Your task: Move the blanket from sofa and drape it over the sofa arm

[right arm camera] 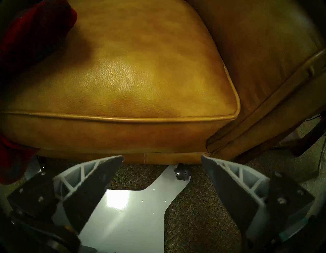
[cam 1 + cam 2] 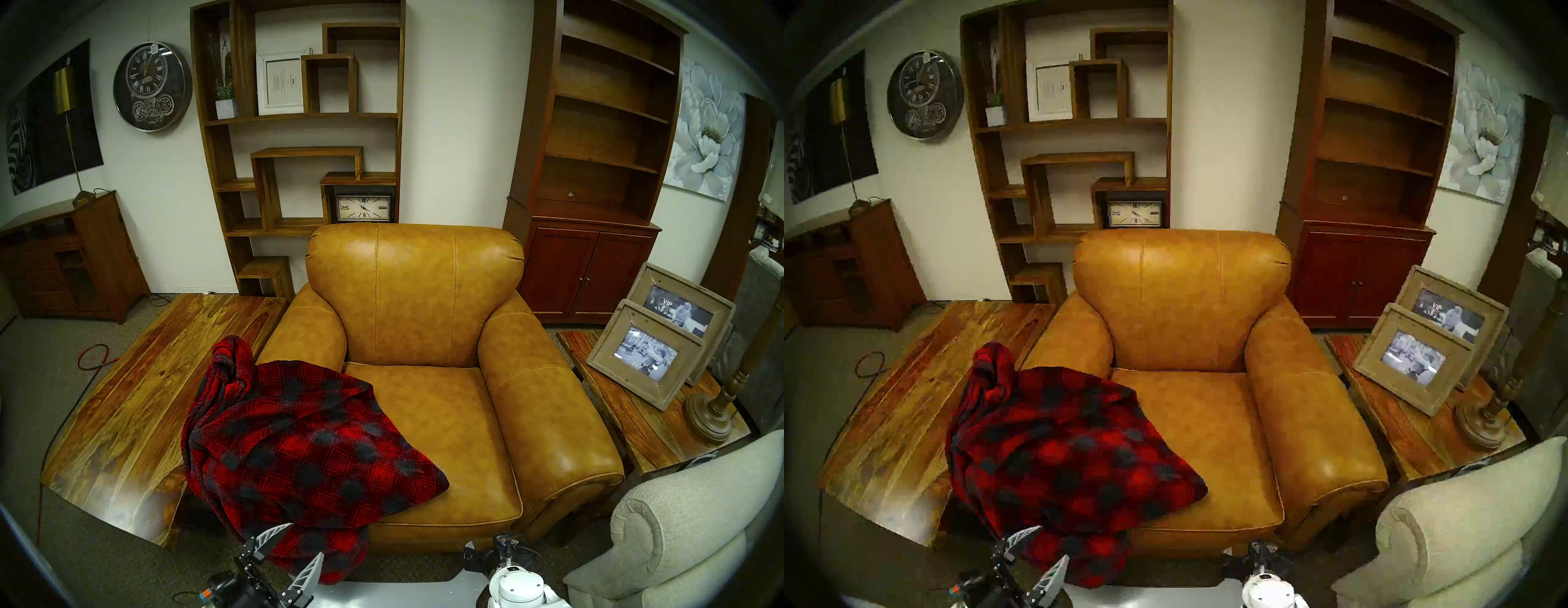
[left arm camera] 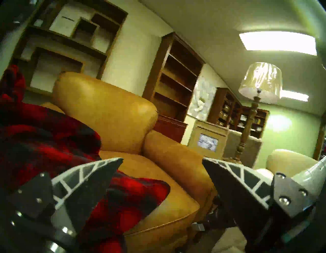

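Red-and-black plaid blanket (image 2: 297, 437) drapes the leather armchair's (image 2: 424, 297) lower-left armrest (image 2: 305, 331), long axis toward upper left, left gripper (image 2: 307, 541) spread empty; right-wrist view: right gripper (image 1: 162, 159) spread empty below the seat cushion (image 1: 132, 79).

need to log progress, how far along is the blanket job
Done: the blanket lies over the sofa arm, one corner still on the seat. In hand: nothing; the left gripper and right gripper are open and empty. Left: at most tidying that corner.
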`<state>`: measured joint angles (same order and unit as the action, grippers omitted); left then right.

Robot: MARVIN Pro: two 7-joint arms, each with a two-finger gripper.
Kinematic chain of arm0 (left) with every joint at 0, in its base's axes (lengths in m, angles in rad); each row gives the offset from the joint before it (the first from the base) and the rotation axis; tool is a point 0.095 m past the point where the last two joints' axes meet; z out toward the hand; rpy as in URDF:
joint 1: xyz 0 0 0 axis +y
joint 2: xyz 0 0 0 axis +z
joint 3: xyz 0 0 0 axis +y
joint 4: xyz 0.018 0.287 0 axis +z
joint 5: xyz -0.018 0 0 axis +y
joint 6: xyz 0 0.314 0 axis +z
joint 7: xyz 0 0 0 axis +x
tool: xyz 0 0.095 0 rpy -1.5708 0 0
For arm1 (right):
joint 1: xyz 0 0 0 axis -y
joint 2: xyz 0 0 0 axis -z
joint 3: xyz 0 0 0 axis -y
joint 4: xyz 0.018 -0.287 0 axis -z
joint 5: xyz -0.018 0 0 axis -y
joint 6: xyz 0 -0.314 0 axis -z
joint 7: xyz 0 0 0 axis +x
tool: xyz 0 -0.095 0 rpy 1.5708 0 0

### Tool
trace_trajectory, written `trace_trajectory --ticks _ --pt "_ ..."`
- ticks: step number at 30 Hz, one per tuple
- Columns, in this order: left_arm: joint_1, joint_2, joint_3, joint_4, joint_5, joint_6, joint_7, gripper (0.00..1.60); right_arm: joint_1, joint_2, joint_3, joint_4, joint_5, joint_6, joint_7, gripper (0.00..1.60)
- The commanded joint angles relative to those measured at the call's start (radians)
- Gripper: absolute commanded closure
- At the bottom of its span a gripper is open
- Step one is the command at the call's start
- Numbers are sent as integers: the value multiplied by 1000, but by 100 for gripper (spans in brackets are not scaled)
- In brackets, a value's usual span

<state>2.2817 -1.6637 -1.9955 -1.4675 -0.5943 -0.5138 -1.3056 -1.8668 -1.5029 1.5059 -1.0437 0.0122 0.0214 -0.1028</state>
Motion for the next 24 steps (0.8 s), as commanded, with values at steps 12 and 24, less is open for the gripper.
trace_trajectory --ticks 12,24 --pt "231 -243 -169 -93 -228 -218 87 0 -5 1 0 -23 -2 -8 -2 0" --pt "343 -274 -113 -226 -193 -170 143 0 -22 3 0 -51 -3 -3 -4 0"
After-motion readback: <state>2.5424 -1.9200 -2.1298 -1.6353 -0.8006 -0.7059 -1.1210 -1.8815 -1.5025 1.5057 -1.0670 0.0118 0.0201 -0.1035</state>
